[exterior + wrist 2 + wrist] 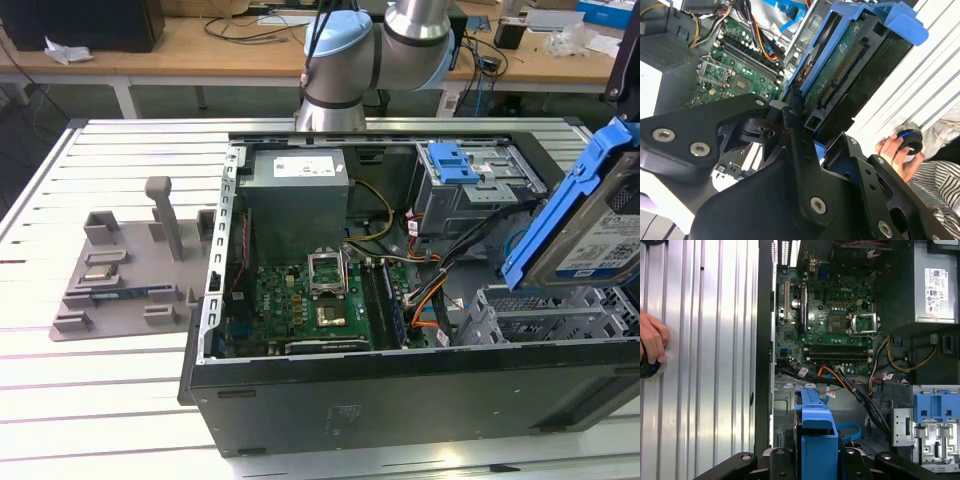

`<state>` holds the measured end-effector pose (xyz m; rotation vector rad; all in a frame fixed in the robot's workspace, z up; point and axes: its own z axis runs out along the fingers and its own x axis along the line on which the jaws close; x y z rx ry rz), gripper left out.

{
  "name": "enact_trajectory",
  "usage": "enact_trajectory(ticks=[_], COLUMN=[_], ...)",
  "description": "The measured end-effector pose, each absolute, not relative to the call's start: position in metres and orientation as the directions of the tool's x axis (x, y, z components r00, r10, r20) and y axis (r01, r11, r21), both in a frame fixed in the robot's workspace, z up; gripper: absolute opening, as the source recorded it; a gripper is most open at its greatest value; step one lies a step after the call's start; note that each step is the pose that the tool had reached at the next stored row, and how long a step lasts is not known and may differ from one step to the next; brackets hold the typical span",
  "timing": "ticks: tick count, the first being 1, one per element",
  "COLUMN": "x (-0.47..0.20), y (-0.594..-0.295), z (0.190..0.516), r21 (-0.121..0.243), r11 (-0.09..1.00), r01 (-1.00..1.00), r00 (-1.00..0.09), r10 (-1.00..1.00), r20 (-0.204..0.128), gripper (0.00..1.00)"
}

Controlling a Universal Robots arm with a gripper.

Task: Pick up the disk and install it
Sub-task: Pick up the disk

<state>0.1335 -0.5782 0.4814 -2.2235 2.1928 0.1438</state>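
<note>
Picking up is done: the claw (815, 131) is clamped on the disk (590, 225), which hangs tilted above the open case (400, 385), toward the edge of the table (100, 400) on the exterior view's right. Installing remains, as the disk sits in no bay. Its white-and-blue label shows barcodes, but I cannot read the print.

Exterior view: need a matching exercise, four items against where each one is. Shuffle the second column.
1. silver disk in blue plastic carrier
2. grey metal power-supply box with white sticker
3. green motherboard
4. grey plastic fixture plate

A. on white slatted table, outside open black computer case
B. flat on the case floor
C. held up in the air, exterior view's right edge
D. inside the case, at its far end

Pairs: 1-C, 2-D, 3-B, 4-A
</note>
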Motion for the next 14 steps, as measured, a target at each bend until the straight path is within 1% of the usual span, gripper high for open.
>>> enact_trajectory(ticks=[14], x=[0.1341], y=[-0.5782], z=[0.4804], r21=[0.054], r11=[-0.016], r01=[-0.998], r00=[0.012], r10=[-0.997], r20=[-0.076], gripper=[0.37])
